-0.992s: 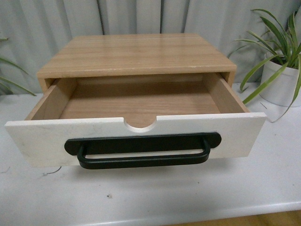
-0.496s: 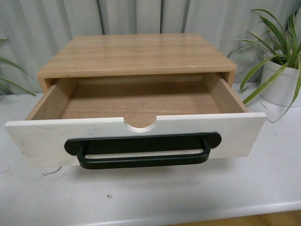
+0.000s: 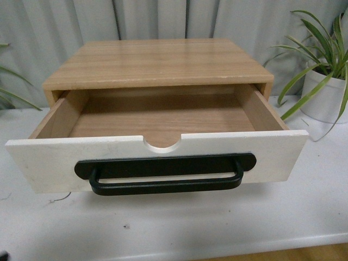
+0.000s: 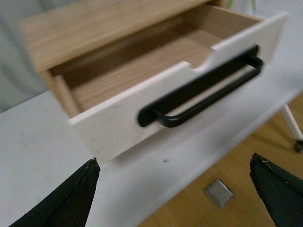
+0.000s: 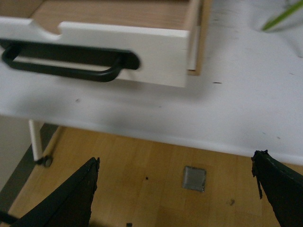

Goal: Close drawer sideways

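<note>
The drawer (image 3: pixel 157 157) stands pulled far out of a light wood cabinet (image 3: pixel 157 62) on a white table (image 3: pixel 179 223). Its white front panel carries a long black bar handle (image 3: pixel 166 176) and a semicircular notch (image 3: pixel 162 144) in the top edge. The inside is empty. My left gripper (image 4: pixel 175 163) is open, off the table's front edge, short of the drawer (image 4: pixel 142 111) front. My right gripper (image 5: pixel 175 163) is open, out over the wooden floor, in front of the drawer's (image 5: pixel 156 49) right end. Only a dark tip at the bottom left corner of the front view hints at an arm.
A potted plant in a white pot (image 3: pixel 326 92) stands at the table's right back. More leaves (image 3: pixel 8 87) show at the left edge. A grey curtain (image 3: pixel 163 19) hangs behind. The table's front edge (image 3: pixel 217 247) runs close to the drawer front. A metal floor plate (image 5: pixel 194 178) lies below.
A small dark shape has come into the bottom left corner of the front view. The drawer has not moved.
</note>
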### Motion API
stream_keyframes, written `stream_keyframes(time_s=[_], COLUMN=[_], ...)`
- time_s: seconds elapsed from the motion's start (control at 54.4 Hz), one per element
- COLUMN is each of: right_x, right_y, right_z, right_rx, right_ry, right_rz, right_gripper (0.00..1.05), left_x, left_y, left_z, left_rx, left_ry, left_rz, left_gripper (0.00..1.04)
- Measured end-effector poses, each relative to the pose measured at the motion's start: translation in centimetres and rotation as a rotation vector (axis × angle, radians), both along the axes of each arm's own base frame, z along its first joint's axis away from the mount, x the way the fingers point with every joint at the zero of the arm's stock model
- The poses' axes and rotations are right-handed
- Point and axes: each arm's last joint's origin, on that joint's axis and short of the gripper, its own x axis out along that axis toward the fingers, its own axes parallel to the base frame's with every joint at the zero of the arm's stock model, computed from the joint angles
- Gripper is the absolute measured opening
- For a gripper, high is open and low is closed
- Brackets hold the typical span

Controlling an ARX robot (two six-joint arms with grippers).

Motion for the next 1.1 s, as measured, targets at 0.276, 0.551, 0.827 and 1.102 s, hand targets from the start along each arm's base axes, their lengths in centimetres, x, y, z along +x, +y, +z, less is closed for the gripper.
stream_keyframes(time_s=[0.276,0.551,0.827,1.102], right_x=[2.2,4.5,9.0,15.4], right_y=[2.4,4.3,5.5,6.4], right_z=[0.7,-1.3,-1.8,-2.2], right_rx=[-0.119,-0.211,-0.256,-0.298], right_ry=[-0.016,0.074,0.082,0.078], right_rz=[0.267,0.426,0.474,0.457], right_gripper=[0.98,0.98,0.98,0.98], left_x=[2.3,3.9,7.0,11.8], left_y=[-1.5,-2.2,-2.4,-3.0], left_z=[0.0,-0.7,-0.5,-1.2], left_rx=[0.179,0.301,0.380,0.435], left_ry=[0.032,0.099,0.075,0.084], left_rz=[-0.161,-0.249,-0.246,-0.210], left_gripper=[0.98,0.98,0.98,0.98])
